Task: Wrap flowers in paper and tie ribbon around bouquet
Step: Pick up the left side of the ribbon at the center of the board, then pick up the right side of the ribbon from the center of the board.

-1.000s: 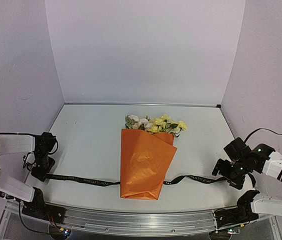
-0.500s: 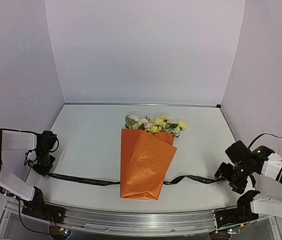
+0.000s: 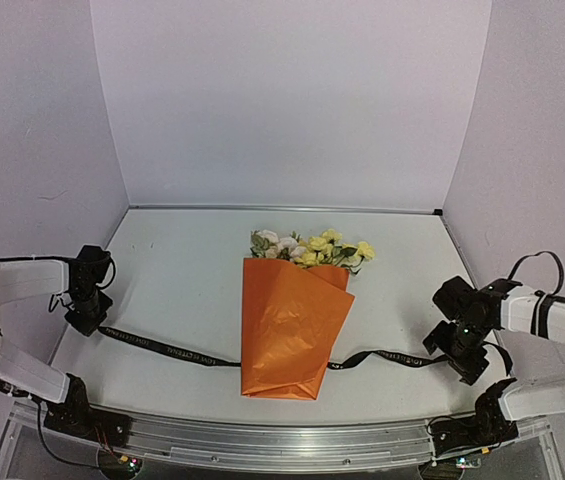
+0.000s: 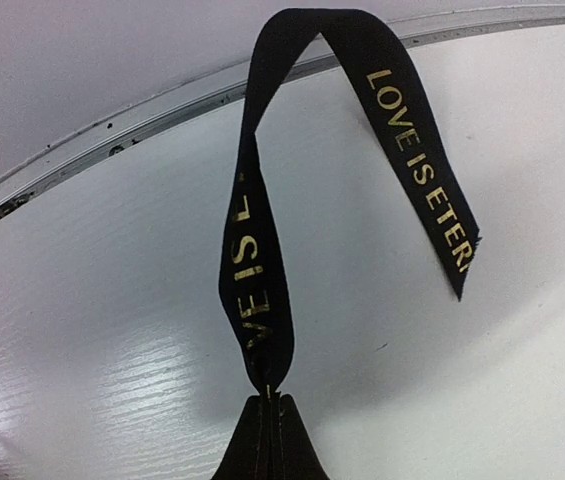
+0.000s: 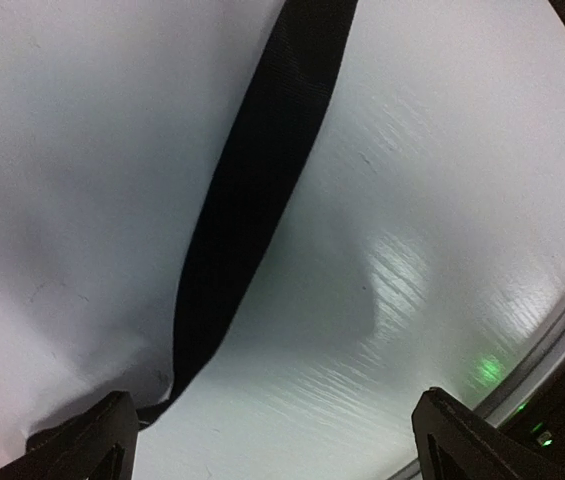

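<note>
The flowers (image 3: 307, 248) are seen wrapped in the orange paper (image 3: 292, 325), which forms a cone laid flat at the middle of the white table (image 3: 182, 270), blooms toward the far wall. The black ribbon (image 3: 172, 350) is laid across the table and passes beneath the lower part of the cone, one end emerging on each side. The left end is clamped in the left hand (image 3: 89, 318), whose fingers (image 4: 267, 440) are pressed together on the ribbon (image 4: 257, 270); its free tip is curled over and gold lettering is shown. The right hand (image 3: 459, 352) is held with its fingers (image 5: 82, 445) wide apart, low over the ribbon's right end (image 5: 252, 190), which lies on the table between them.
</note>
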Robot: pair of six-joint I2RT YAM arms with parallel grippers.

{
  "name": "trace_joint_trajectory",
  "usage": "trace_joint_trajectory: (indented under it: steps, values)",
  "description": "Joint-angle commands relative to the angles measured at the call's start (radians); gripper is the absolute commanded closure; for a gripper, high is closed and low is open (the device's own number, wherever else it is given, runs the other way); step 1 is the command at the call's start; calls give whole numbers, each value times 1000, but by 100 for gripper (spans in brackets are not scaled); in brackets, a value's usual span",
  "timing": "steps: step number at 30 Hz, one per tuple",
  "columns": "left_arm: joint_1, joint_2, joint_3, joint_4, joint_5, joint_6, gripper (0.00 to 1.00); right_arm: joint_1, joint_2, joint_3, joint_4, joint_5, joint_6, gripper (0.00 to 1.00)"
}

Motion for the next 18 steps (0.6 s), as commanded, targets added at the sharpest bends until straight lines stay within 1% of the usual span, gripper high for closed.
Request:
trace_joint_trajectory:
  steps: [1, 3, 6, 12, 15, 16, 18]
  values:
    - [5, -27, 50, 61, -3, 80, 100, -4, 54, -4, 135, 75, 105, 4]
    - [4, -31, 52, 74, 2, 98, 100, -5, 69, -38, 211, 96, 131, 8]
    - [4, -41, 50, 90, 7, 116, 100, -5, 95, -87, 293, 113, 172, 16]
    - [5, -43, 47, 110, 11, 136, 100, -5, 150, -121, 340, 107, 221, 39]
    - [4, -36, 47, 120, 13, 138, 100, -5, 164, -117, 340, 124, 209, 58]
    - [4, -34, 47, 123, 14, 138, 100, -4, 172, -108, 340, 129, 198, 65]
    - [4, -28, 48, 136, 17, 142, 100, -13, 191, -77, 340, 129, 165, 83]
